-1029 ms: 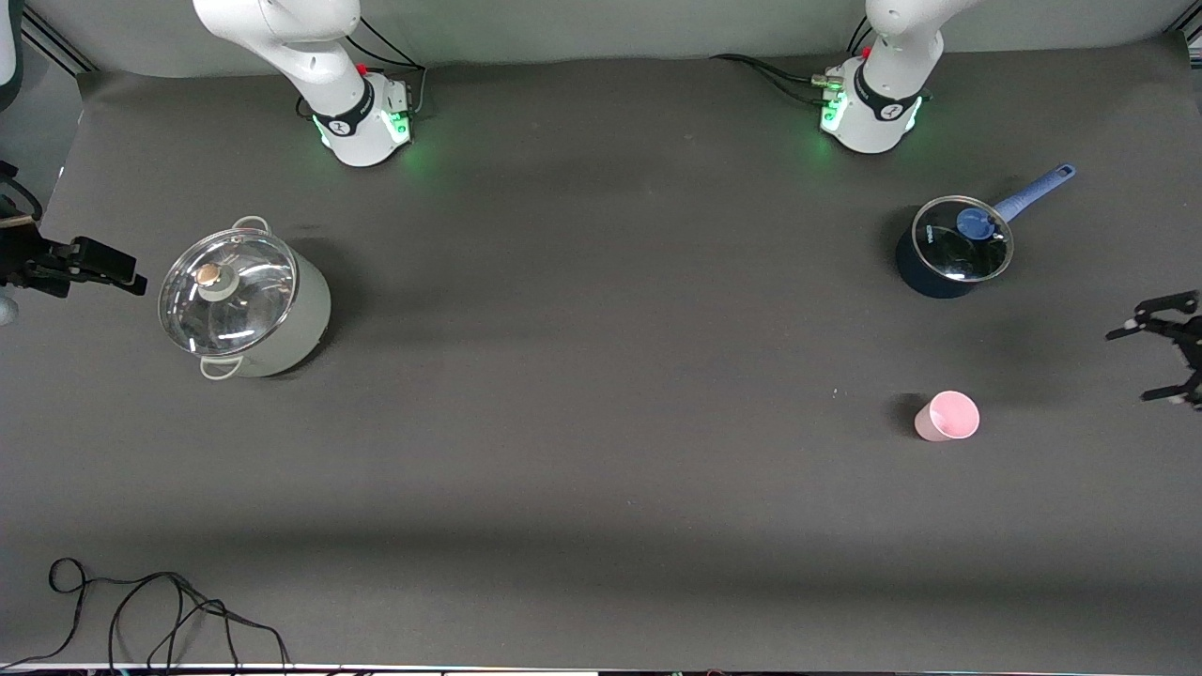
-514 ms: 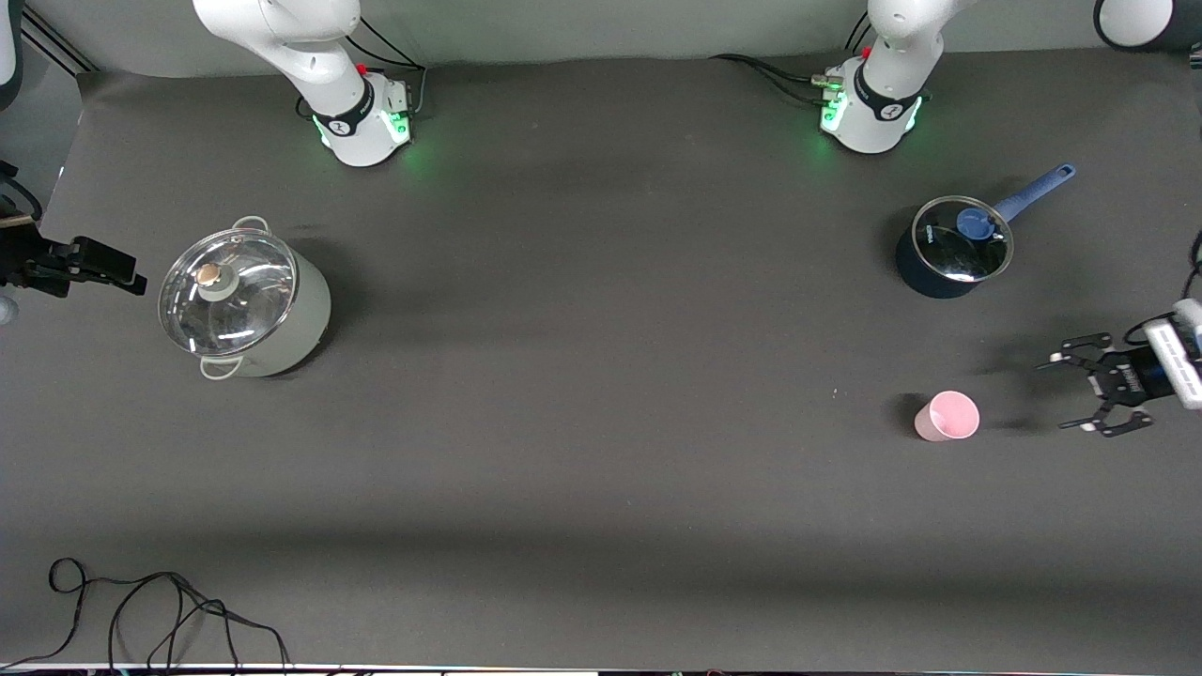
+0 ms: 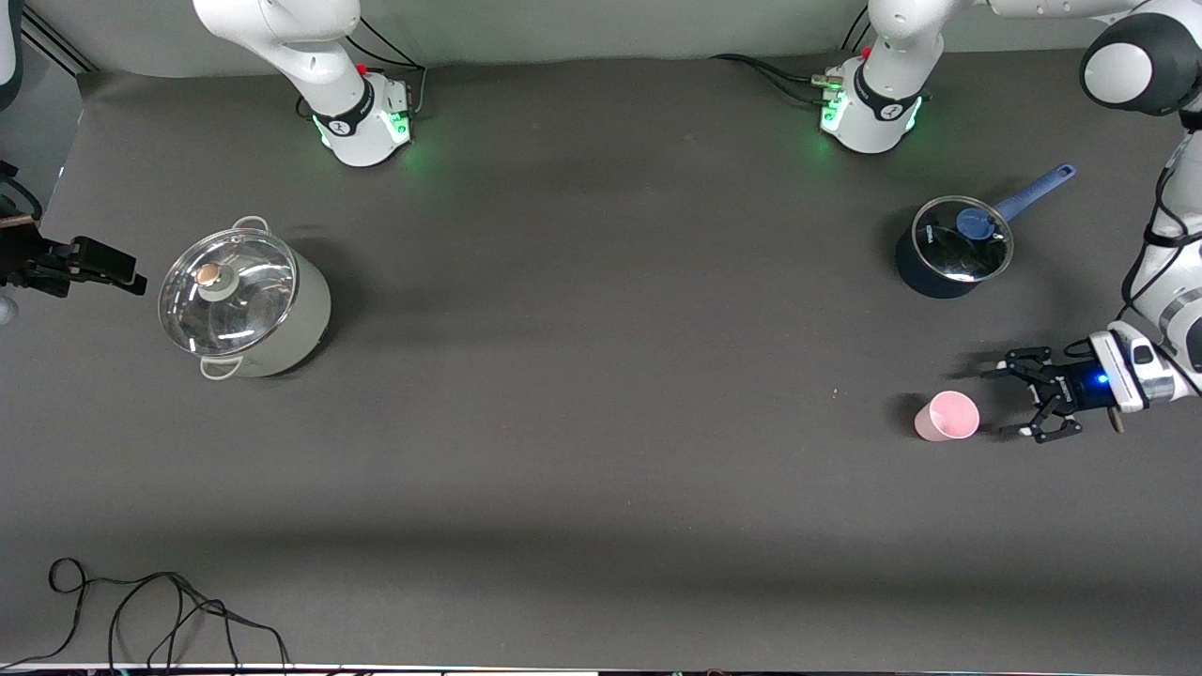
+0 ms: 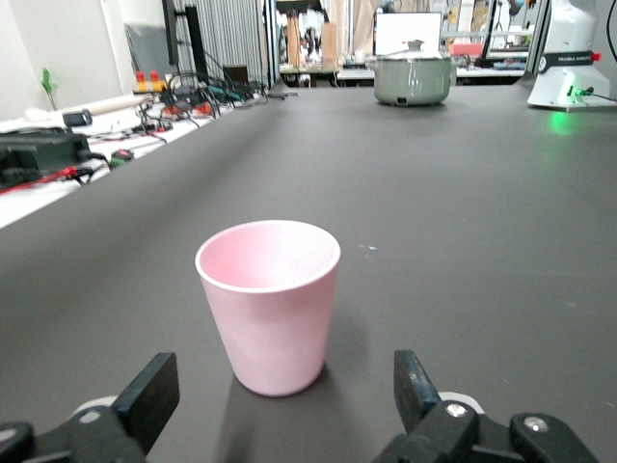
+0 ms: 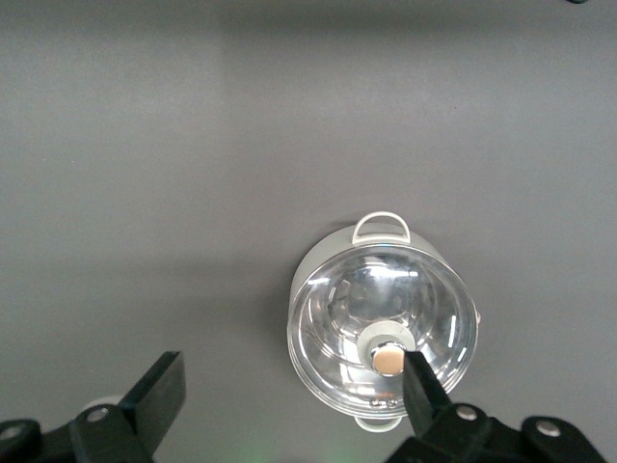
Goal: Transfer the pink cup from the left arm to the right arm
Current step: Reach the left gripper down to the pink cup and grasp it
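The cup (image 3: 947,416) stands upright on the worktop (image 3: 601,451), mouth up, toward the left arm's end and nearer the front camera than the blue saucepan (image 3: 950,248). Nothing touches it.

The left end effector (image 3: 1017,402) is just beside the cup, low over the worktop and pointing at it from the side away from the right arm's end. Its fingers (image 4: 154,391) are spread wide. A second ago it was only at the rim of the front view, well apart from the cup; it has closed most of that gap. In the left wrist view the cup (image 4: 270,304) sits squarely between the two fingers, though just ahead of their tips. By my reading the approach is nearly done: a short further advance should bring the fingers around the cup wall, then a squeeze.

The right end effector (image 3: 103,268) waits well apart from the cup, at the right arm's end of the worktop, up over the grey pot (image 3: 242,305). Its fingers (image 5: 159,391) are spread too, and it has not moved in the last second. The handover itself is not yet begun.
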`<state>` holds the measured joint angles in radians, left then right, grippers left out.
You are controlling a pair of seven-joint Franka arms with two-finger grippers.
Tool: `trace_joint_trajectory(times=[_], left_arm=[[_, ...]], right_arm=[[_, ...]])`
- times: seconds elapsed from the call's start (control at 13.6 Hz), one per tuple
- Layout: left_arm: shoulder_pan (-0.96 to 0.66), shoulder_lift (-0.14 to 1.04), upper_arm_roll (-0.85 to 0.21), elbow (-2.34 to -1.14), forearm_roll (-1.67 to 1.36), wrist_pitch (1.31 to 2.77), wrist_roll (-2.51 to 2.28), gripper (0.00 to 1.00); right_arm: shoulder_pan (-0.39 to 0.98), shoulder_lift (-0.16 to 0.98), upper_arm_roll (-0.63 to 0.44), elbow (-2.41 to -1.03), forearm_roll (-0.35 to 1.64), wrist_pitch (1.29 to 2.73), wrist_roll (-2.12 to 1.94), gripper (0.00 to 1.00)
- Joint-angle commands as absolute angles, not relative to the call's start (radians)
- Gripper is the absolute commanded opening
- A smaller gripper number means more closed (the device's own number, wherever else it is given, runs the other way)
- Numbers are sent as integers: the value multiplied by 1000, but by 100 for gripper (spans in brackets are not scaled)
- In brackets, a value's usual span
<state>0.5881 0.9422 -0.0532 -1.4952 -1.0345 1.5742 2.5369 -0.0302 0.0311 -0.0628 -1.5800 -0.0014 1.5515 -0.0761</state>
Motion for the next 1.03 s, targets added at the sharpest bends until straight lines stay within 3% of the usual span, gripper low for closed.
trace_joint_trajectory(times=[0.0, 0.96], left_arm=[[607, 1003, -84, -1457, -1075, 1545, 2601, 99], [551, 1121, -144, -1422, -1192, 1591, 2691, 100]], right_arm=[[-29, 15, -67, -1586, 3, 1545, -98, 100], [-29, 11, -67, -1586, 3, 1543, -98, 100]])
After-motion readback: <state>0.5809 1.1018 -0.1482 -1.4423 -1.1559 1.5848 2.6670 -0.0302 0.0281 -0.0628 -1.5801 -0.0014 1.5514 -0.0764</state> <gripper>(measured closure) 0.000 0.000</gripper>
